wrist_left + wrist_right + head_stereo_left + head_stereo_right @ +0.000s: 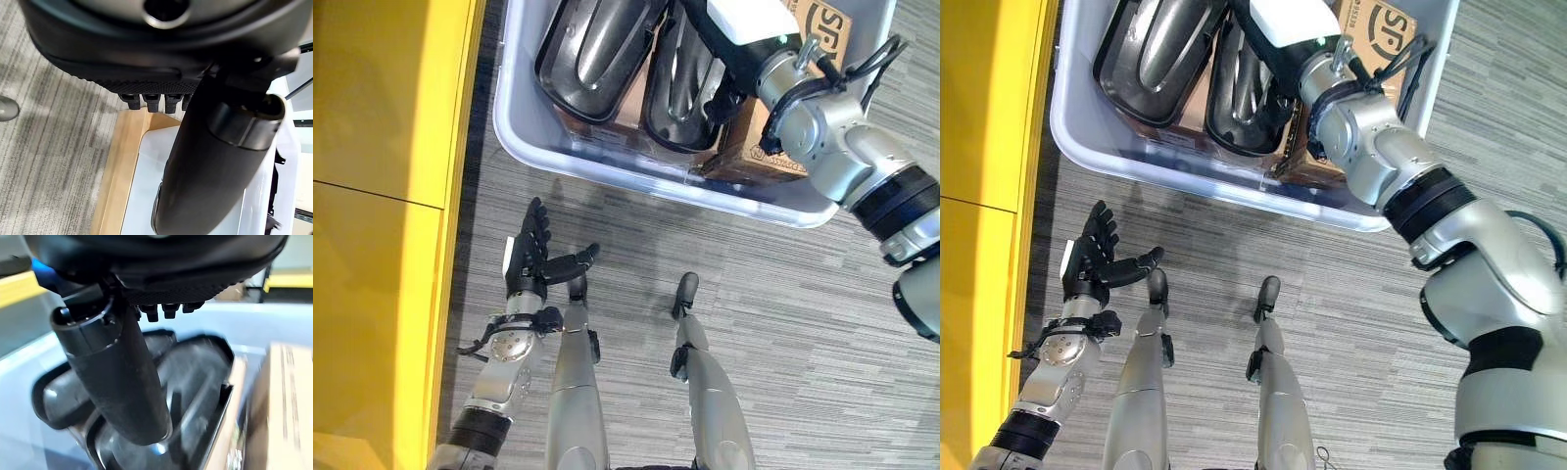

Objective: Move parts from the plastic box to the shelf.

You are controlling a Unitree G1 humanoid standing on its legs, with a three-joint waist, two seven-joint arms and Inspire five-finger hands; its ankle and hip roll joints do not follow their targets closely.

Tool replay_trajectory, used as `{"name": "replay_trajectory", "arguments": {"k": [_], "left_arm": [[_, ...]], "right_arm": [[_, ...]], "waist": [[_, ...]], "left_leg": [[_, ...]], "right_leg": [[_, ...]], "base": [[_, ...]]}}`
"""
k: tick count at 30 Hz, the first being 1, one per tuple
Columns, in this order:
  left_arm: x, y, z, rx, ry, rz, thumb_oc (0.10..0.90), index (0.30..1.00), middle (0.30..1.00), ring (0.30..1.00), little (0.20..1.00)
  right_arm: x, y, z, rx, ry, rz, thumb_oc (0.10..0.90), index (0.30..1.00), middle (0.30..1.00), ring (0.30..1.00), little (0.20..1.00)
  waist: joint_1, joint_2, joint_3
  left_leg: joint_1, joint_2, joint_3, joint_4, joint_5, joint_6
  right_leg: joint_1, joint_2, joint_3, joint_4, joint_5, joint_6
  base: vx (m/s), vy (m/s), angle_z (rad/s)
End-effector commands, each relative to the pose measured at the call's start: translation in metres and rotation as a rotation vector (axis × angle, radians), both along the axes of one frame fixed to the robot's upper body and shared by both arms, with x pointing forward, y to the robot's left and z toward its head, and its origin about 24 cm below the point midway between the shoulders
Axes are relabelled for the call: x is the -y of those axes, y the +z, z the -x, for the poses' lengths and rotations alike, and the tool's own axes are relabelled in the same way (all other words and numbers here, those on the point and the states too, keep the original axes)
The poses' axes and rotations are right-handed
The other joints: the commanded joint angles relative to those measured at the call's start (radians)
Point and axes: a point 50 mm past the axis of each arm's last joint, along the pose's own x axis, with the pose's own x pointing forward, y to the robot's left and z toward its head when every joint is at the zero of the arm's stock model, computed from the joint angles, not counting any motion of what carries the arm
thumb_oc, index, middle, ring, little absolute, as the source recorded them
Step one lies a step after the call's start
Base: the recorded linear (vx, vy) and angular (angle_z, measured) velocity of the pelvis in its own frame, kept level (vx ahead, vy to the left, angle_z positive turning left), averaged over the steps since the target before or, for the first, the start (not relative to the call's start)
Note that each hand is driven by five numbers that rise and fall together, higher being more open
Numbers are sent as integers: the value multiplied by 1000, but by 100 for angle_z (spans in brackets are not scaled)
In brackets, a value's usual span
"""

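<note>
Two black moulded parts (597, 54) (680, 93) lie side by side in the pale plastic box (607, 166) on the floor. My right arm reaches into the box from the right. In the right wrist view my right hand (161, 264) hovers just above the black parts (195, 377), its thumb and fingers straight and holding nothing. My left hand (530, 257) hangs over the floor below the box, open with fingers spread, close to the yellow shelf (382, 196) on the left.
A brown cardboard carton (759, 147) stands inside the box on its right side, next to the black parts. The grey striped floor (783, 323) lies in front of the box. The yellow shelf runs down the whole left edge.
</note>
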Motion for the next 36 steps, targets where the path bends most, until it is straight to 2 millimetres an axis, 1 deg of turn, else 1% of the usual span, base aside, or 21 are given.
{"name": "replay_trajectory", "arguments": {"k": [1,2,3,4,6,7,9,12,13,14,17,19,20,27,28,29,36], "left_arm": [[-8,25,14,130,-29,-47,900,1000,1000,1000,1000],[-9,24,15,128,-23,-46,900,1000,1000,1000,1000],[-11,25,16,129,-21,-49,900,1000,1000,1000,1000],[-13,25,17,129,-17,-49,900,1000,1000,1000,1000],[-15,25,17,127,-7,-49,900,1000,1000,1000,1000],[-16,24,18,122,-2,-54,900,1000,1000,1000,1000],[-16,23,18,118,2,-53,900,1000,1000,1000,1000],[-14,23,17,116,-1,-56,900,1000,1000,1000,1000],[-14,23,16,117,9,-52,900,1000,1000,1000,1000],[-14,23,16,116,8,-53,900,1000,1000,1000,1000],[-12,21,15,112,15,-48,900,1000,1000,1000,1000],[-12,20,15,105,17,-50,900,1000,1000,1000,1000],[-11,20,14,108,22,-48,900,1000,1000,1000,1000],[-8,19,11,104,27,-51,900,1000,1000,1000,1000],[-7,19,11,102,24,-52,900,1000,1000,1000,1000],[-7,19,11,100,24,-53,900,1000,1000,1000,1000],[-7,17,11,92,41,-54,900,1000,1000,1000,1000]], "right_arm": [[-4,70,33,233,66,-44,900,1000,1000,1000,1000],[-5,74,37,252,91,-77,900,1000,1000,1000,1000],[-8,77,43,272,112,-58,900,1000,1000,1000,1000],[-10,80,49,287,149,-88,900,1000,1000,1000,1000],[-12,80,54,299,176,-91,900,1000,1000,1000,1000],[-14,78,57,298,212,-115,900,1000,1000,1000,1000],[-14,72,58,292,230,-128,900,1000,1000,1000,1000],[-13,62,56,267,247,-158,900,1000,1000,1000,1000],[-13,52,53,244,255,-182,900,1000,1000,1000,1000],[-12,52,53,243,254,-184,900,1000,1000,1000,1000],[-14,41,49,208,270,-225,900,1000,1000,1000,1000],[-11,37,47,200,263,-246,900,1000,1000,1000,1000],[-10,32,45,187,275,-290,900,1000,1000,1000,1000],[-11,17,39,142,293,-385,900,1000,1000,1000,1000],[-12,14,38,135,292,-388,900,1000,1000,1000,1000],[-12,14,38,133,291,-389,900,1000,1000,1000,1000],[-15,9,38,131,309,-435,900,1000,1000,1000,1000]], "waist": [[5,-16,-15],[2,-17,-17],[1,-19,-20],[-1,-21,-21],[-4,-23,-21],[-6,-24,-20],[-6,-24,-18],[-5,-25,-12],[-1,-23,-6],[0,-24,-7],[-2,-21,-4],[0,-21,-4],[-1,-19,-4],[-1,-18,-4],[0,-18,-4],[0,-18,-4],[1,-18,-4]], "left_leg": [[44,-17,16,35,-117,18],[46,-15,18,35,-117,18],[50,-15,19,33,-116,18],[50,-13,20,34,-115,18],[52,-13,20,33,-114,17],[55,-12,23,32,-113,18],[56,-11,25,28,-112,19],[57,-9,27,33,-115,22],[55,-9,28,35,-114,24],[55,-9,28,35,-114,24],[55,-10,28,29,-113,26],[56,-11,29,26,-112,28],[55,-12,29,25,-112,28],[54,-14,27,17,-110,31],[48,-15,28,14,-101,33],[52,-15,27,17,-109,32],[46,-18,24,13,-109,35]], "right_leg": [[210,-47,57,138,-243,80],[210,-47,58,139,-242,79],[209,-46,60,141,-242,78],[208,-45,61,142,-243,77],[205,-44,64,146,-244,75],[202,-43,66,148,-244,75],[202,-42,68,147,-243,74],[203,-41,71,146,-241,74],[202,-40,73,144,-239,76],[203,-40,73,144,-239,76],[201,-39,71,141,-237,75],[202,-39,71,138,-236,76],[202,-39,69,136,-235,76],[203,-39,67,131,-235,76],[198,-39,66,129,-231,75],[203,-38,65,130,-235,75],[200,-38,63,129,-239,75]], "base": [[0,0,0],[0,0,0],[-32,-12,0],[-34,-14,-2],[-33,-2,-1],[-31,6,0],[0,0,0],[-18,-8,-4],[-25,-20,-8],[-22,-15,-6],[-6,-2,-4],[0,0,0],[0,0,0],[0,0,0],[0,0,0],[0,0,0],[3,-3,1]]}}
